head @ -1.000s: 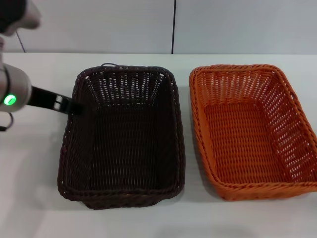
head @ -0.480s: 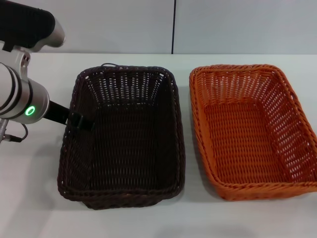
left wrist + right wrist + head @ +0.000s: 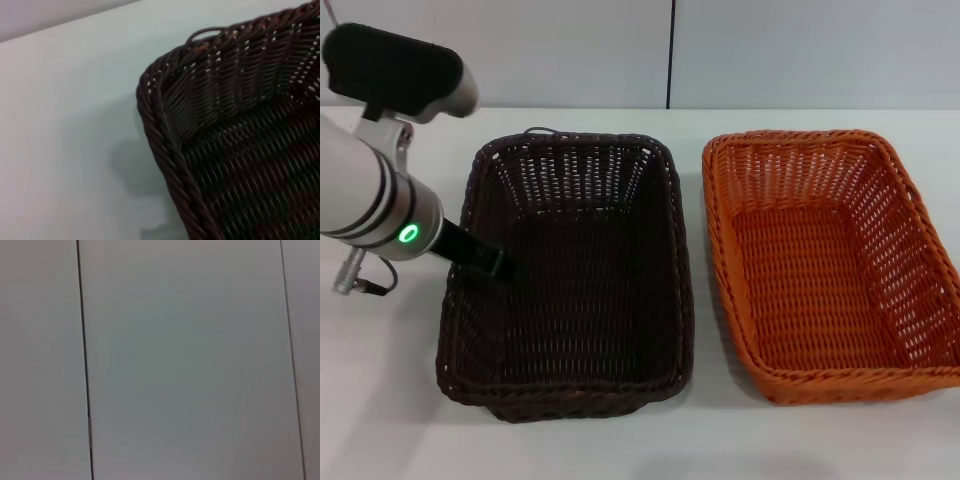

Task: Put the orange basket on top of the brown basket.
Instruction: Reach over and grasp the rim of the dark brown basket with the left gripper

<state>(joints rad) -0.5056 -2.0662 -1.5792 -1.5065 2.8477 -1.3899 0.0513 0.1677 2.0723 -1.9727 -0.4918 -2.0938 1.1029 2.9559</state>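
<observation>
Left tool (image 3: pixel 492 264) has moved down at the brown basket (image 3: pixel 570 290) rim; grip unclear.

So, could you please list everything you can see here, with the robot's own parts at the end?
brown basket: one, very dark brown, on the table's left half, nothing in it.
orange basket: one, bright orange, on the table to the right of the brown one, apart from it, nothing in it.
table: one, white, under both baskets.
wall: pale grey panels behind the table, with a dark vertical seam.
left arm: one, silver with a green light, reaching in from the left.
left claw: black, at the left rim of the brown basket.
right claw: not in view; its wrist camera shows only wall panels.
</observation>
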